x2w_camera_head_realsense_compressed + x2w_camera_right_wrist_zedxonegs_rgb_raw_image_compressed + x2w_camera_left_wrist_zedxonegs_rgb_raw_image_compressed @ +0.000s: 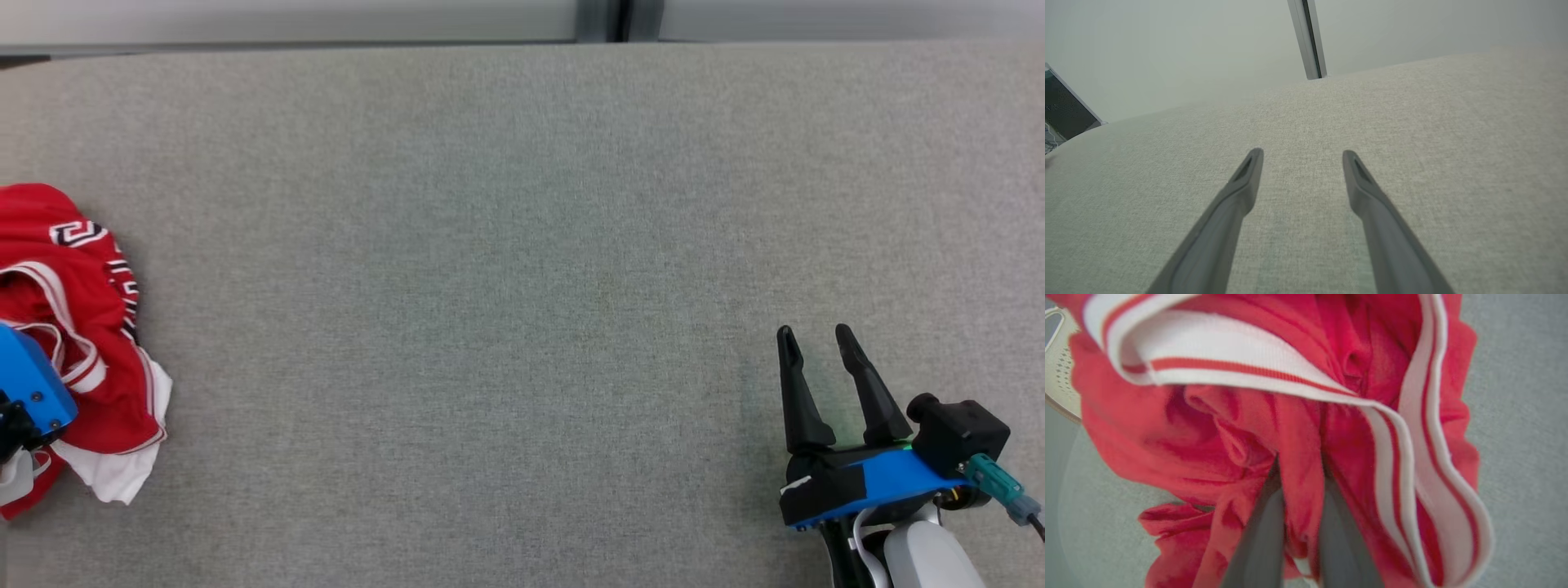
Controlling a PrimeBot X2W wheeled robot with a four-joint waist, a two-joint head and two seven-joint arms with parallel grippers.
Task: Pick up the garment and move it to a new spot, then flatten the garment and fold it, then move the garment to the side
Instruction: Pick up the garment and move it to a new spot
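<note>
The garment [86, 327] is a red jersey with white-and-red striped trim, lying crumpled at the far left of the grey table [522, 245]. My left arm's blue wrist body [33, 388] sits over the garment's near part, and the fingers are hidden there. In the left wrist view my left gripper [1300, 465] is shut on a fold of the red garment [1208, 428], with cloth pinched between the two fingers. My right gripper [815, 331] stands open at the lower right over bare table, far from the garment. Nothing lies between the fingers of my right gripper [1302, 152].
The table's far edge [522, 45] meets a pale wall with a dark vertical post [620, 20]. A pale perforated object [1057, 375] shows behind the garment at the table's left side. A dark panel [1065, 110] stands beyond the table's left corner.
</note>
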